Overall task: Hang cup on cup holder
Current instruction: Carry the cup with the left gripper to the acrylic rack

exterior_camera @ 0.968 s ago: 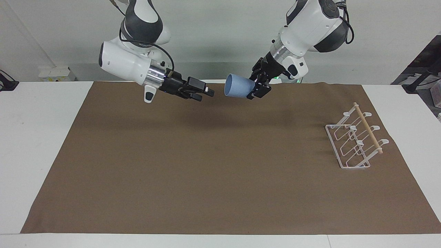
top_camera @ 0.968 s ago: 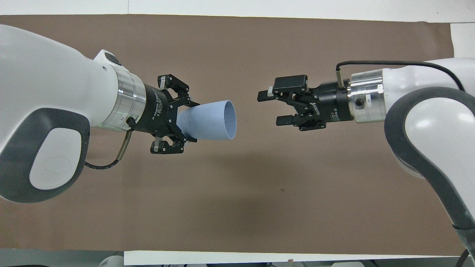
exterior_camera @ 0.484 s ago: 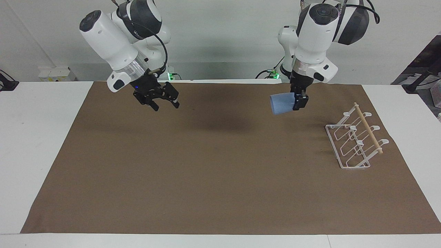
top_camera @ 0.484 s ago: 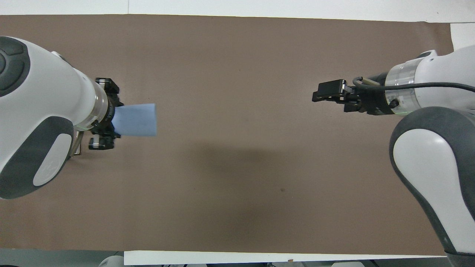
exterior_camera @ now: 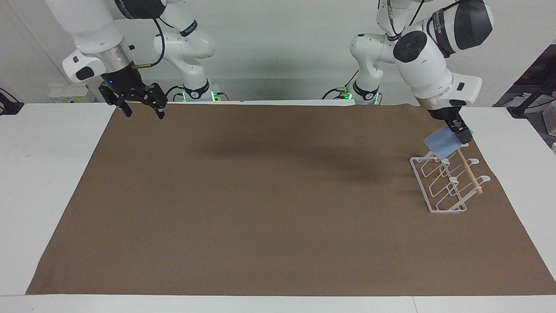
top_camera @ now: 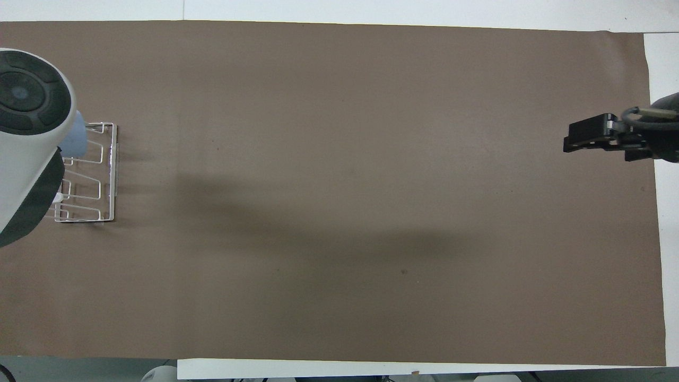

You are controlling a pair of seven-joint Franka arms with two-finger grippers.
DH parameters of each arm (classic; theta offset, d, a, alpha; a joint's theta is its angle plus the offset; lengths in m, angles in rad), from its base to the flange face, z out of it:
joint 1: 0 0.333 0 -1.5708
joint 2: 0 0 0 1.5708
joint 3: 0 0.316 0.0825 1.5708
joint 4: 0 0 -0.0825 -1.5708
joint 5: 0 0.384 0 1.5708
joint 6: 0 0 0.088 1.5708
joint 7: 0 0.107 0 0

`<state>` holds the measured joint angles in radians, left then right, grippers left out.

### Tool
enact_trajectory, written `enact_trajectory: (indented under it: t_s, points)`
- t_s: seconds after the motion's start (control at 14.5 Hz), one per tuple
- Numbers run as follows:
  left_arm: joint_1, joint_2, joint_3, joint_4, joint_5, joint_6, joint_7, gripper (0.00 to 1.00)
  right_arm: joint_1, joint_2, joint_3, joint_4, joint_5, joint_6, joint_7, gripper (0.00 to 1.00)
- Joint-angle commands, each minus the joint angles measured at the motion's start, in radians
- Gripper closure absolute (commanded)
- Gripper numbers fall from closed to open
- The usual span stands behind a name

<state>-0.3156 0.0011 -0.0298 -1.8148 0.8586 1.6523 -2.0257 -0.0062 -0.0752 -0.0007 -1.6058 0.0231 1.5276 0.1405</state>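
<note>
The light-blue cup (exterior_camera: pixel 440 146) is gripped by its base in my left gripper (exterior_camera: pixel 459 133). It is tilted with its rim pointing down, over the end of the white wire cup holder (exterior_camera: pixel 438 198) that is farther from the robots, right at the wooden rod (exterior_camera: pixel 471 174). I cannot tell whether it touches a prong. In the overhead view the left arm hides all but a sliver of the cup (top_camera: pixel 75 139) beside the holder (top_camera: pixel 103 175). My right gripper (exterior_camera: pixel 140 107) is open and empty, raised over the mat's edge at the right arm's end; it also shows in the overhead view (top_camera: pixel 579 139).
A brown mat (exterior_camera: pixel 260 195) covers most of the white table (exterior_camera: pixel 47 174). The cup holder stands on the mat near the left arm's end. Nothing else lies on the mat.
The left arm has carried the cup from mid-table to over the cup holder and tilted it rim-down. The right arm has drawn back to its own end, still open.
</note>
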Motion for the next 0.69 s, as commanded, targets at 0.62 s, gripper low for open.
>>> enact_trajectory:
  t_s: [0.62]
  points:
    - [0.049, 0.247, -0.01, 0.011, 0.419, 0.003, -0.067, 0.55, -0.02, 0.086, -0.004, 0.123, -0.078, -0.185, -0.104, 0.01]
